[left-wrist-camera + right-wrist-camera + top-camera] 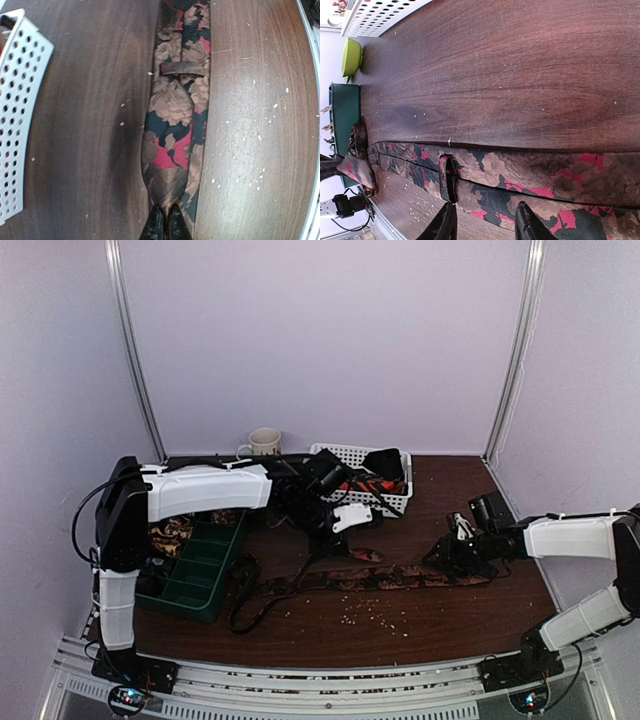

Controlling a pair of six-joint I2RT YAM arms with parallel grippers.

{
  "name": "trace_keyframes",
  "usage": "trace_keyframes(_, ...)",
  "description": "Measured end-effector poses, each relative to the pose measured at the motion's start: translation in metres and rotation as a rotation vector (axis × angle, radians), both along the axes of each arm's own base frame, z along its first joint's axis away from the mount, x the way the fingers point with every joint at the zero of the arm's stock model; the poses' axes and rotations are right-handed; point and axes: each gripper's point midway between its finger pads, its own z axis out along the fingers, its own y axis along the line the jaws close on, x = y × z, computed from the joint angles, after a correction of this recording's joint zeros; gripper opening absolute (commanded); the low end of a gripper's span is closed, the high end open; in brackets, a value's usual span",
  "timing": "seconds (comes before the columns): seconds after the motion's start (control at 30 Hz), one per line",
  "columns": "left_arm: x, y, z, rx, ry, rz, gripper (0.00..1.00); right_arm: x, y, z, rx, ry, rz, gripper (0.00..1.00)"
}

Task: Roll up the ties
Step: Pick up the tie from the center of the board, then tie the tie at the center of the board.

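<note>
Right hand (486, 206) wide over floral tie (545, 175); left hand (165, 214) tight on its tip.

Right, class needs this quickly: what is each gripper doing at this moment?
Left gripper: shut on the tip of the floral tie.
Right gripper: open over the same tie, holding nothing.

Soft even light, grainy top view, wrist views sharp but bowed at edges.
</note>
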Motion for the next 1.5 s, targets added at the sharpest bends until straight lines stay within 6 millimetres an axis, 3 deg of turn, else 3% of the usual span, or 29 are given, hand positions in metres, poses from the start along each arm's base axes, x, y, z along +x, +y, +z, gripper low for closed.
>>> trace_keyframes(0.23, -0.019, -0.014, -0.035, 0.08, 0.059, -0.044, 0.0, -0.002, -0.008, -0.004, -0.023, 0.01, -0.003, 0.39)
trace_keyframes(0.43, -0.021, -0.018, -0.059, 0.122, 0.098, -0.038, 0.0, -0.005, -0.012, -0.008, -0.036, 0.021, -0.004, 0.39)
trace_keyframes(1.1, -0.009, -0.05, -0.058, 0.058, 0.131, 0.028, 0.0, -0.011, -0.014, -0.016, -0.036, 0.036, -0.004, 0.39)
trace_keyframes(1.5, -0.018, -0.067, -0.073, 0.021, 0.191, 0.03, 0.0, -0.013, -0.008, -0.026, 0.004, 0.065, 0.002, 0.38)
